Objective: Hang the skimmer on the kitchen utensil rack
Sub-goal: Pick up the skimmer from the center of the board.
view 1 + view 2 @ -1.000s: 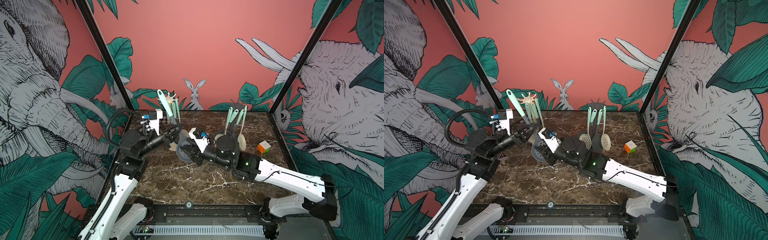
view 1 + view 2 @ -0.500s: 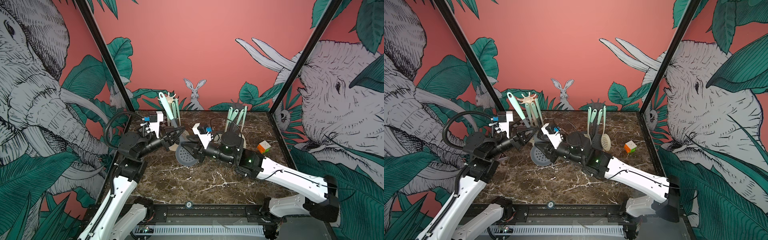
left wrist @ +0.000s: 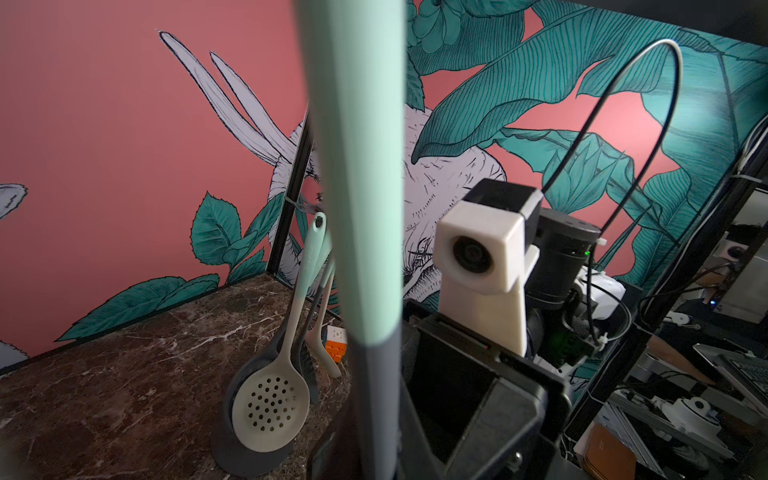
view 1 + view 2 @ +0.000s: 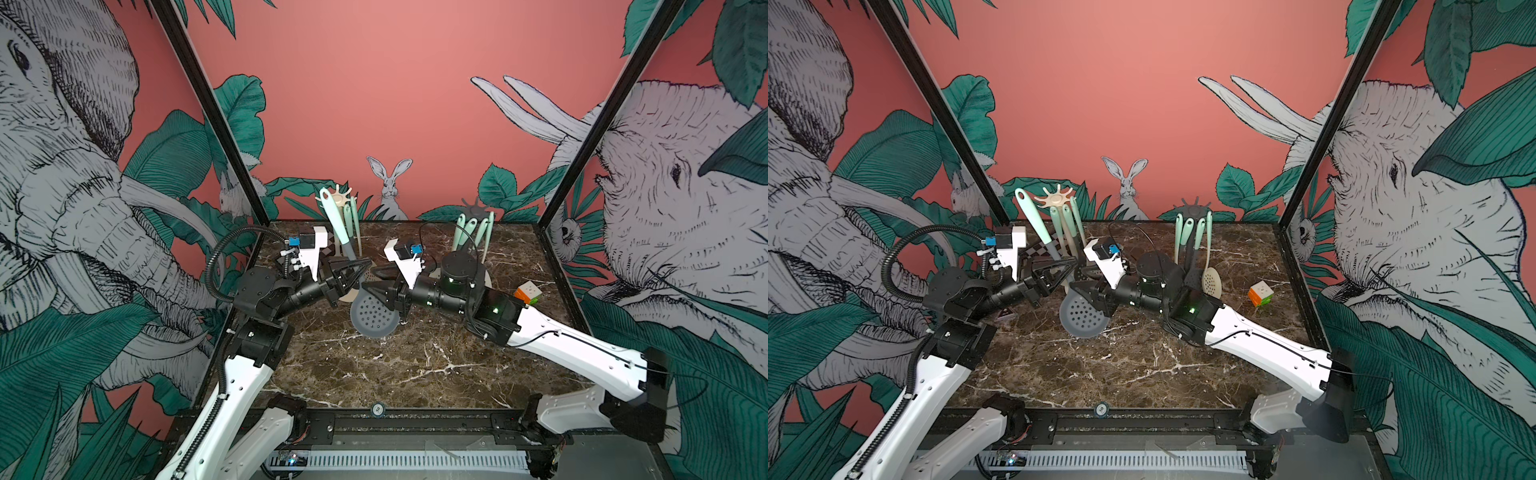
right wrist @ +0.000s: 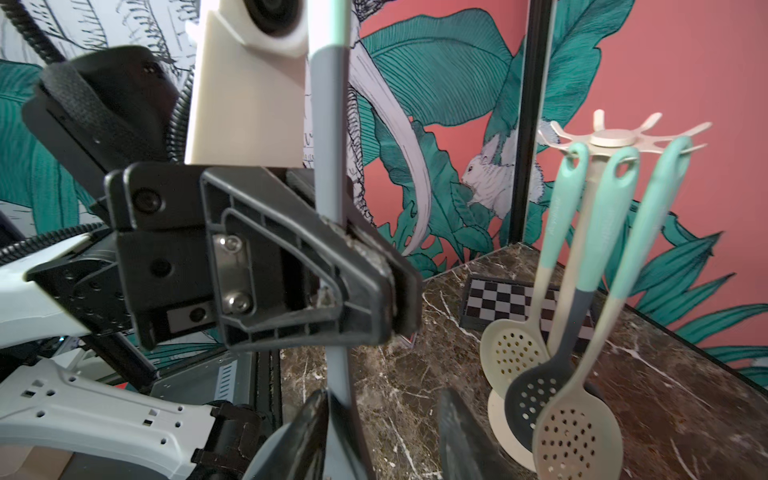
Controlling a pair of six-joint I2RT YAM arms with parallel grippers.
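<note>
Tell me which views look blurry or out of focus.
Left wrist view: the skimmer, right at the lens, is soft; the hanging utensils behind are sharp. Right wrist view: the right gripper, nearest the lens, is blurred. Both top views: evenly lit and sharp.

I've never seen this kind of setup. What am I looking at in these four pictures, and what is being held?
Two robot arms stand at a marble table, each ending in a gripper with two jaws. The two wide pictures come from one camera head above, looking the same way; the two close-ups come from cameras on the arms' wrists. On the table stand a beige utensil rack and a grey rack, both hung with utensils, and a coloured cube. The left gripper has its jaws shut on the handle of a grey skimmer, head down. The right gripper sits by its head, jaws apart; whether it grips, I cannot tell.
</note>
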